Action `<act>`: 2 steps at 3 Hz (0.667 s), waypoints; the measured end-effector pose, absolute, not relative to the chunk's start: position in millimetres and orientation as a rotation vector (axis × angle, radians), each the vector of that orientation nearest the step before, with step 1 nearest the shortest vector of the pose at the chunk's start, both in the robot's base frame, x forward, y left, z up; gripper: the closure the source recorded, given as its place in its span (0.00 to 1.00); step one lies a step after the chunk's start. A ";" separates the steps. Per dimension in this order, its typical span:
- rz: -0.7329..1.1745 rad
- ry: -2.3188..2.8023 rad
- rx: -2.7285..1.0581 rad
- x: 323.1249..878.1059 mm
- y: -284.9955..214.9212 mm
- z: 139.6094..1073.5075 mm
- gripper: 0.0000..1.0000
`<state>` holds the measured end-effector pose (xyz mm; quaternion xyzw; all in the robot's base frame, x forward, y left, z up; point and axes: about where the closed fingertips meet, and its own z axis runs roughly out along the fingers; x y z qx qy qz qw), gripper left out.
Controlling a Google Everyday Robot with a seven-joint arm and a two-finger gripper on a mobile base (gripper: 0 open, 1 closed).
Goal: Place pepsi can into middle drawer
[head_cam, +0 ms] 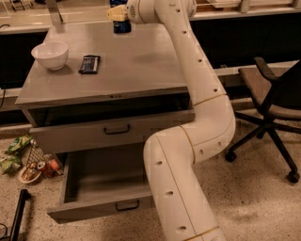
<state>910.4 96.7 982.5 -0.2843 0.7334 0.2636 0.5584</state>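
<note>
The pepsi can (122, 24), blue with a silver top, is held in the air above the grey cabinet top (141, 66), partly cut off by the frame's upper edge. My gripper (117, 13), with yellowish fingertips, is shut on the can's upper part, reaching in from the right at the end of the long white arm (197, 80). Below the top, one drawer (113, 132) with a dark handle is pulled out a little. A lower drawer (101, 207) is pulled out far and looks empty. I cannot tell which one is the middle drawer.
A white bowl (50, 55) and a flat dark snack bar (89, 64) lie on the left of the cabinet top. A black office chair (273, 99) stands to the right. Snack bags and clutter (23, 160) lie on the floor to the left.
</note>
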 end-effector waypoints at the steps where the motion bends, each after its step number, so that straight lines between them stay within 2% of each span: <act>1: 0.627 1.788 -0.693 896.0 96.5 972.0 1.00; 2: 0.651 1.827 -0.705 883.3 99.5 959.4 1.00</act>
